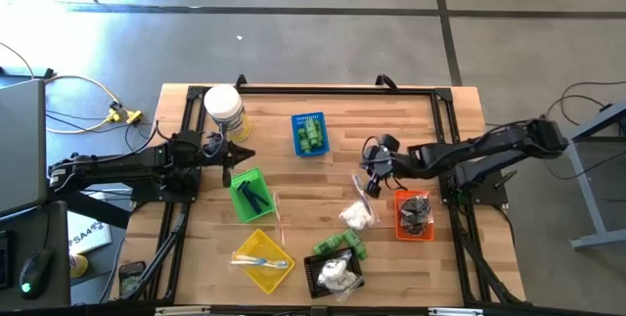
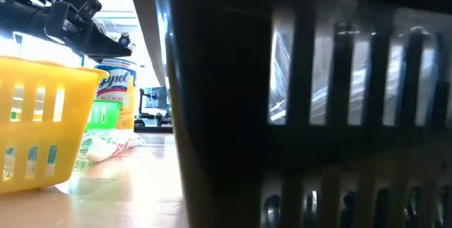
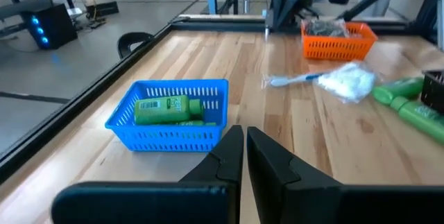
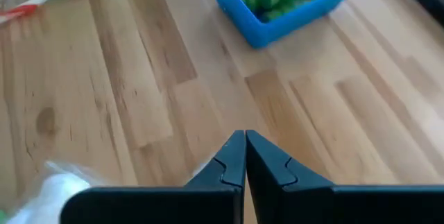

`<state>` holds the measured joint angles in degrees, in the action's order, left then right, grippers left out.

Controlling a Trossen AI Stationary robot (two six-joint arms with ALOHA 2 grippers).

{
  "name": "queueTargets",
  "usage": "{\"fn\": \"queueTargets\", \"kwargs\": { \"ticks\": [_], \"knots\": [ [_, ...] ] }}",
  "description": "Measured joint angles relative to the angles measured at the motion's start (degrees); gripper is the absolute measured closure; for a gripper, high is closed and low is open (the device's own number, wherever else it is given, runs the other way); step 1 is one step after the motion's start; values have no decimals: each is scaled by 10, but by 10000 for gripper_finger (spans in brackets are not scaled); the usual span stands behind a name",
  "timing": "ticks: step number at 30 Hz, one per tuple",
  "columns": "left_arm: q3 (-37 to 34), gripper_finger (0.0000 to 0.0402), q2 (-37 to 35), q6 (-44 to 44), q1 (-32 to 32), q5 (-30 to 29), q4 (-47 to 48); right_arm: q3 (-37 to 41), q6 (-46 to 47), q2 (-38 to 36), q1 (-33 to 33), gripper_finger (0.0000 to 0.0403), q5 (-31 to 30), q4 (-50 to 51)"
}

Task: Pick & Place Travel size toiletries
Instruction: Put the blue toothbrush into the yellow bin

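Note:
Bright green little bottles lie in the blue basket (image 1: 310, 132) and loose on the table (image 1: 342, 246). A white soft packet (image 1: 357, 216) lies mid-table, and it also shows in the right wrist view (image 4: 41, 189). More white packets fill the black basket (image 1: 333, 275). Thin sticks lie in the yellow basket (image 1: 262, 257) and on the table (image 1: 279, 218). Small black pieces fill the orange basket (image 1: 413, 213). My left gripper (image 1: 250, 156) (image 3: 244, 148) is shut and empty by the green basket (image 1: 249, 194). My right gripper (image 1: 366, 167) (image 4: 245, 154) is shut and empty above bare wood, right of the blue basket.
The big white jar with a yellow label (image 1: 223, 109) stands at the far left, behind my left gripper. The low view is mostly blocked by the black basket's wall (image 2: 311, 101), with the yellow basket (image 2: 42, 115) beside it. Bare wood lies between the blue and orange baskets.

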<state>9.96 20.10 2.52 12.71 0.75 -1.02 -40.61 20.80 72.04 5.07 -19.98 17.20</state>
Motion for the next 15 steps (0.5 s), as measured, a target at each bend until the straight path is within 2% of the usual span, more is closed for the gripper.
{"fn": "queueTargets", "kwargs": {
  "ticks": [7,10,12,15],
  "knots": [
    [1,385,0,-32,0,0,-28,-3,96,12,6,400,31,70],
    [1,385,0,-41,0,0,-27,-3,103,31,5,397,83,63],
    [1,385,0,-49,0,0,-27,-3,92,51,8,382,117,47],
    [1,385,0,-58,0,0,-26,-4,81,80,15,337,128,22]
  ]
}}
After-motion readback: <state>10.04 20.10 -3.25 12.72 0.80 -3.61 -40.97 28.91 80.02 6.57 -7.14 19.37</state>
